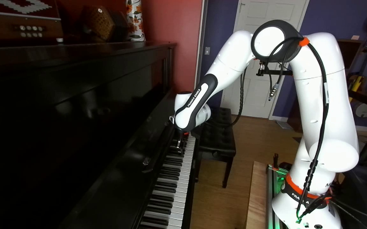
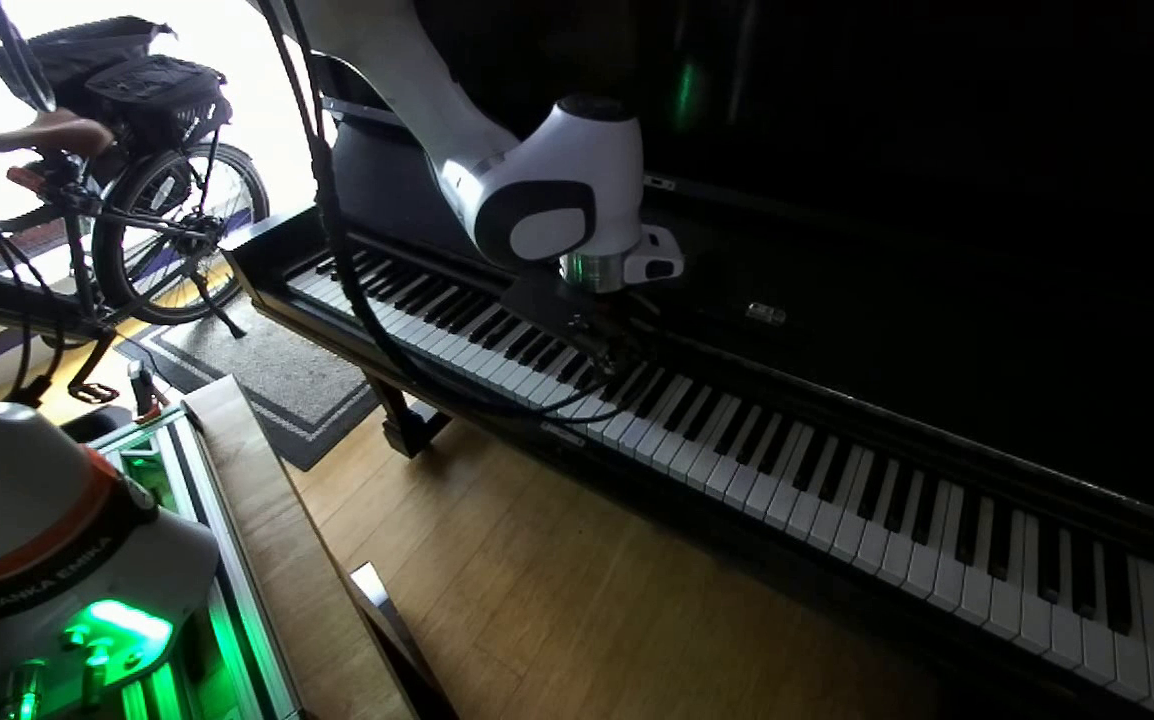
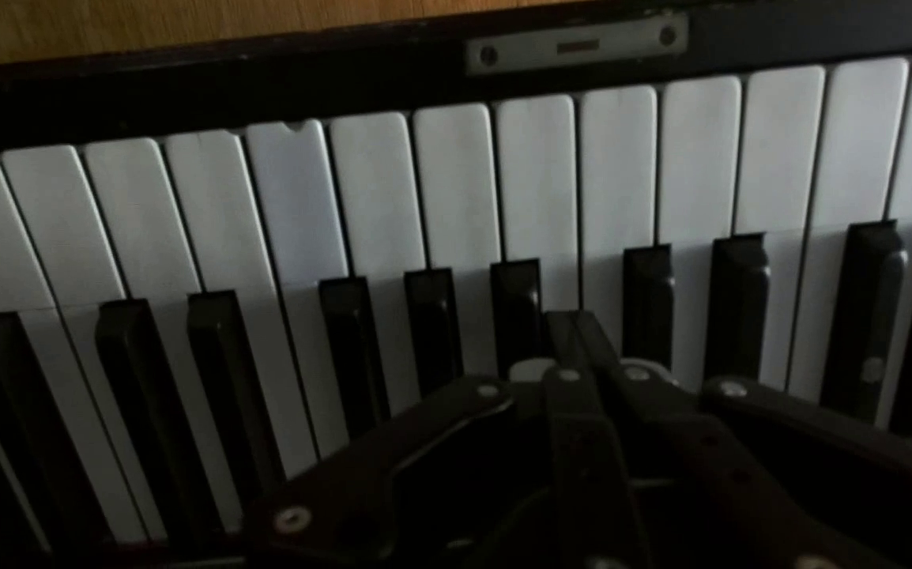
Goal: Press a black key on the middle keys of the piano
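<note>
Black claw (image 3: 572, 318): stood narrow, its 2 fingers drawn together side by side.
Fingertips (image 3: 560, 328): ended, in the wrist view, at the seam between 2 white keys (image 3: 539, 182); contact could not be judged.
Black key (image 3: 516, 296): lay just beside the fingertips, on their left in the wrist view; another black key (image 3: 647, 304) was near on the right.
Middle keys (image 3: 456, 190): spread around and ahead of the claw; a notched white key (image 3: 294, 197) sat a little to the left.
Lock plate (image 3: 577, 45): was grey metal with 2 screws, set in the dark rail (image 3: 266, 91) past the key fronts.
Black cable (image 2: 330, 200): hung in a loop that crossed in front of the keys in an exterior view.
White arm (image 1: 310, 98): reached over the keys in both exterior views.
Piano (image 1: 75, 121): stood glossy and black in both exterior views, its long row of keys beneath the claw.
Piano top (image 1: 85, 47): carried a wooden box with white buttons (image 1: 21, 21), a concertina (image 1: 102, 24) and a flower-patterned cylinder (image 1: 135, 22).
Bench (image 1: 217, 136): was black and tufted, beside the piano's keys.
Wooden tabletop (image 2: 282, 530): ran alongside metal rails (image 2: 222, 580) lit green at the arm's base (image 2: 57, 560).
Bicycle (image 2: 107, 235): stood beyond an end of the piano, a grey rug (image 2: 297, 375) beside it.
</note>
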Motion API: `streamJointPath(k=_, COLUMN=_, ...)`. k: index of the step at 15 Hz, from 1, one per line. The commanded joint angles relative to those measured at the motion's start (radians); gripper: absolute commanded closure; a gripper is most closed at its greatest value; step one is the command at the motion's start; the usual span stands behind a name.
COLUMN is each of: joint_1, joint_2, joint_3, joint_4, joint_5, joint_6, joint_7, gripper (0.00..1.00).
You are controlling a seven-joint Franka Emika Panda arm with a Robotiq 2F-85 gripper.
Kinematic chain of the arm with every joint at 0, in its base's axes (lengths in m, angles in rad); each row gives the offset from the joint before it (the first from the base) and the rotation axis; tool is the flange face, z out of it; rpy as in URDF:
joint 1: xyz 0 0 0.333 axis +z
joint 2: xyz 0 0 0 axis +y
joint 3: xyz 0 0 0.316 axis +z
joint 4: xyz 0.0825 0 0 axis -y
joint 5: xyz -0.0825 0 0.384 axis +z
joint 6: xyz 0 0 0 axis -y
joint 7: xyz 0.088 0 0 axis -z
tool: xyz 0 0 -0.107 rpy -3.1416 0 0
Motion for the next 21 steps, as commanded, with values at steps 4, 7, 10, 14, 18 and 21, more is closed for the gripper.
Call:
streamJointPath(k=4, joint_1=-0.019, joint_2=0.042, joint_3=0.011, joint_4=0.016, joint_5=-0.052, joint_6=0.058, joint_7=0.019, gripper=1.00)
streamJointPath(k=7, joint_1=-0.018, joint_2=0.051, joint_3=0.010, joint_4=0.020, joint_5=-0.067, joint_6=0.062, joint_7=0.022, gripper=1.00)
streamJointPath(k=10, joint_1=-0.017, joint_2=0.060, joint_3=0.008, joint_4=0.028, joint_5=-0.076, joint_6=0.058, joint_7=0.024, gripper=1.00)
streamJointPath(k=14, joint_1=-0.019, joint_2=0.077, joint_3=0.009, joint_4=0.038, joint_5=-0.085, joint_6=0.057, joint_7=0.025, gripper=1.00)
streamJointPath(k=18, joint_1=-0.021, joint_2=0.087, joint_3=0.010, joint_4=0.044, joint_5=-0.086, joint_6=0.056, joint_7=0.023, gripper=1.00)
streamJointPath(k=21, joint_1=-0.021, joint_2=0.090, joint_3=0.010, joint_4=0.045, joint_5=-0.087, joint_6=0.055, joint_7=0.023, gripper=1.00)
